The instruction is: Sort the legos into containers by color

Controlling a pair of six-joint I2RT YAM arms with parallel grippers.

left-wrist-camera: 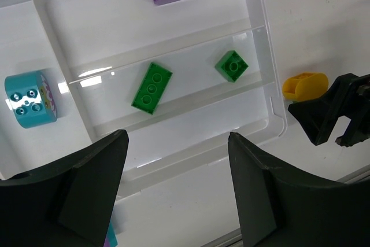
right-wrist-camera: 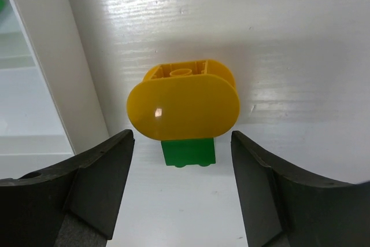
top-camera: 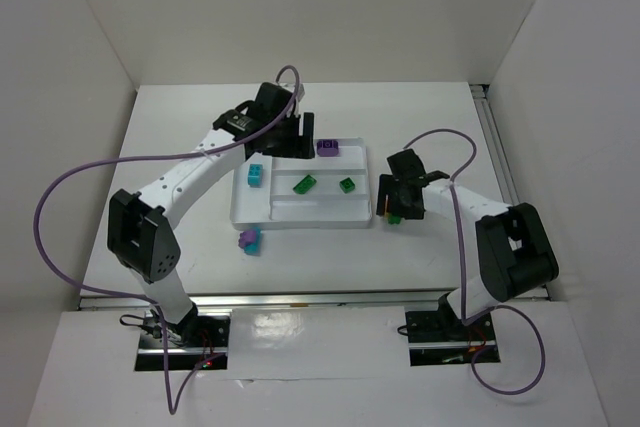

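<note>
The white tray (top-camera: 360,219) lies mid-table. Its far strip holds a purple brick (top-camera: 327,147), its middle strip two green bricks (top-camera: 304,185) (top-camera: 347,184), and its left section a teal brick (top-camera: 256,175). My left gripper (top-camera: 298,143) hovers open and empty over the tray's far side; in its wrist view its fingers (left-wrist-camera: 87,189) frame the tray (left-wrist-camera: 272,105). My right gripper (top-camera: 398,205) is open just right of the tray. Its fingers (right-wrist-camera: 92,183) stand on either side of a yellow oval brick (right-wrist-camera: 183,105) joined to a green brick (right-wrist-camera: 188,151), not touching them.
A purple and teal pair of bricks (top-camera: 249,240) lies on the table in front of the tray's left corner. The tray's right wall (right-wrist-camera: 52,73) runs close to the left of the yellow brick. White walls enclose the table on three sides.
</note>
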